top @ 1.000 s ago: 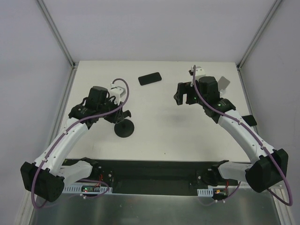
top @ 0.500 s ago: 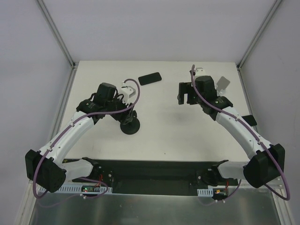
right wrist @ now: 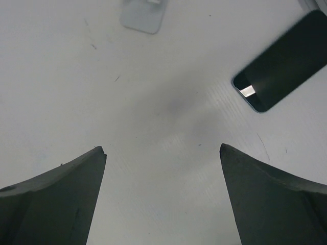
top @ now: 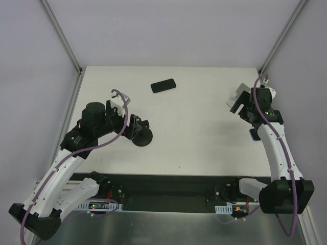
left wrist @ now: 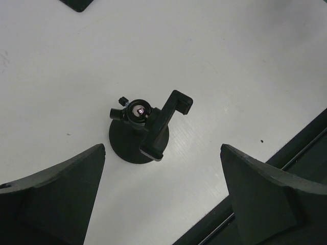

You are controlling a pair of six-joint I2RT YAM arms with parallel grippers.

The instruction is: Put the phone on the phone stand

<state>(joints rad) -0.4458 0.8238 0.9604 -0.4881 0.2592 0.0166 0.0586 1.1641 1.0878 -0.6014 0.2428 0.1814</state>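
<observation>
Phone (top: pixel 163 85) lies flat on the right side of the bench (top: pixel 194 132), untouched, while both hands gape wide and empty: left hand (left wrist: pixel 162 148) over the black holder (left wrist: pixel 139 138), right hand (right wrist: pixel 162 148) near the phone stand (right wrist: pixel 144 15).

bright even light, faint soft shadows, pics mostly sharp.

No legible text anywhere (labels neither)
</observation>
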